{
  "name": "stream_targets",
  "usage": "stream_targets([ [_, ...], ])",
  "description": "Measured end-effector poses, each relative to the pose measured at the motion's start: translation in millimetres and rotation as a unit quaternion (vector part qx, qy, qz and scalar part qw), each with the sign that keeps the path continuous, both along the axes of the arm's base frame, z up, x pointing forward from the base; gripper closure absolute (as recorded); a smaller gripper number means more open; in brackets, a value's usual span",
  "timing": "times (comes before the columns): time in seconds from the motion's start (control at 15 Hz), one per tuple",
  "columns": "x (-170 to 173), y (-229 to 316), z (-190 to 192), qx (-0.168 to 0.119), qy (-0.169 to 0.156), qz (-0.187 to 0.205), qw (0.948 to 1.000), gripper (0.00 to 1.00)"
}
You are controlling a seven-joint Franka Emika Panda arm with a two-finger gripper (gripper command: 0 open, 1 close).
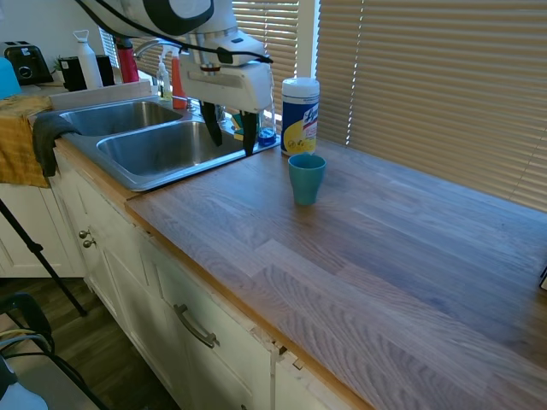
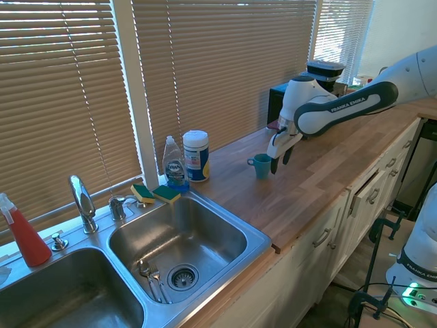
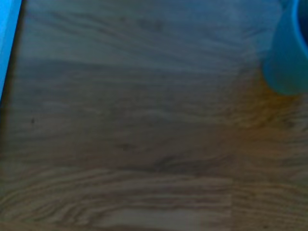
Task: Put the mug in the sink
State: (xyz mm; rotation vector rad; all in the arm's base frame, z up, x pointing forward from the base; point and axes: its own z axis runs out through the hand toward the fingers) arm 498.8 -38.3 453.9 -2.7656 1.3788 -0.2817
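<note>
Teal plastic, as it seems, is the material of the mug (image 1: 306,177), so I judge it light and stiff, not fragile, but with a smooth wall that may slip. It stands upright on the wooden table (image 1: 385,256), just in front of the white-and-yellow wipes canister (image 1: 300,115) and apart from it, and near the sink (image 2: 177,239) but not in it. In the second exterior view a small handle shows on the side that faces the sink.

The gripper (image 2: 278,158) hangs well above the mug's height, off to one side, not touching it. Its two dark fingers (image 1: 250,135) point downward fully open, and they hold nothing.

Because the cup is tapered, narrower at the base, I think the best hold is across the upper body, one finger on each side below the rim, away from the handle. A gentle closing should be enough. Too low a grasp may tip it, since an empty cup slides easily on this smooth wood.
</note>
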Motion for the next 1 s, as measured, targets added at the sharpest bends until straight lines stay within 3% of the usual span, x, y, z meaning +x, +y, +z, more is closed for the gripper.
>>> stream_targets([
  [0.4, 60.5, -38.7, -3.9, 0.003, -0.005, -0.037, 0.9993, 0.00],
  [0.8, 111.1, -46.6, -59.0, 0.005, 0.027, -0.048, 0.9985, 0.00],
  [0.87, 115.8, -47.6, -68.0, 0.005, 0.032, -0.049, 0.9983, 1.00],
  [1.0, 121.7, -50.7, -82.4, 0.007, 0.041, -0.053, 0.9977, 1.00],
])
